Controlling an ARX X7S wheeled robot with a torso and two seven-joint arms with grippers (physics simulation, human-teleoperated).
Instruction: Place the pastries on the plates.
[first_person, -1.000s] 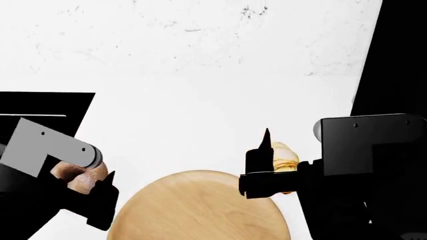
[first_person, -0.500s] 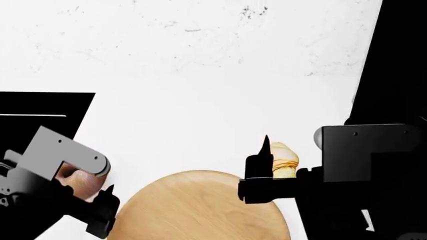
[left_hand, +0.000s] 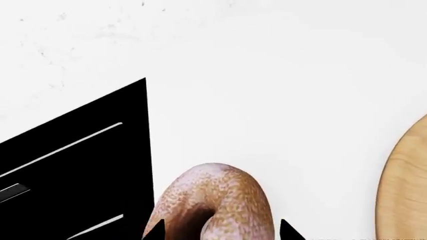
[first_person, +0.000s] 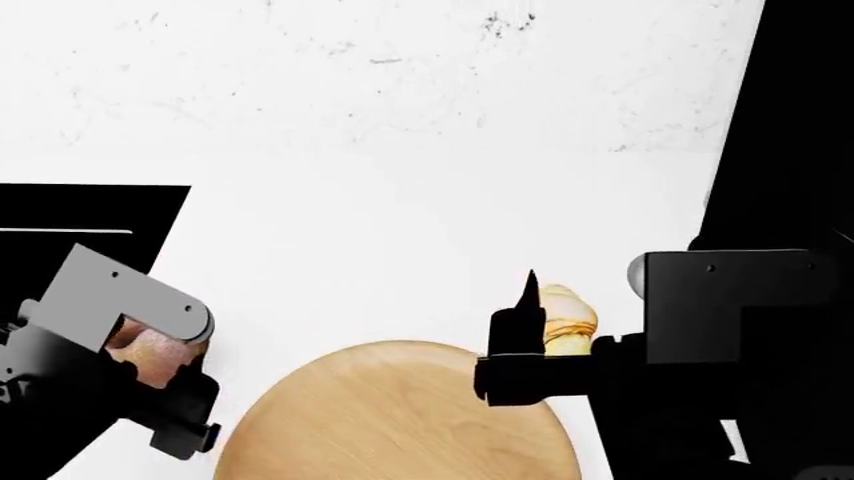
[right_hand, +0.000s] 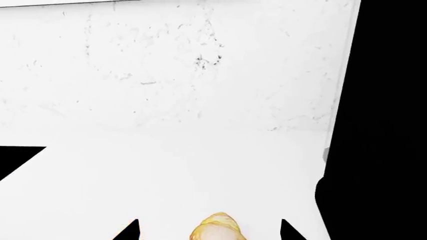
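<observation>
The round pinkish-tan donut lies on the white table next to a black panel. My left gripper (left_hand: 223, 231) is open, with its two black fingertips on either side of the donut. In the head view the donut (first_person: 144, 355) shows only partly under the left arm. The golden croissant (first_person: 570, 315) lies just beyond the wooden plate's (first_person: 400, 420) right rim. My right gripper (right_hand: 208, 231) is open and straddles the croissant (right_hand: 215, 229), with a clear gap on each side. The white plate is out of view.
A black panel with light lines (first_person: 87, 215) lies at the table's left, right beside the donut, and also shows in the left wrist view (left_hand: 73, 165). A dark area (first_person: 801, 110) runs beyond the table's right edge. White tabletop (first_person: 400, 150) stretches ahead.
My left gripper has tilted and sunk lower over the donut, and its fingertip has shifted slightly to the left. The right gripper and the croissant have barely moved.
</observation>
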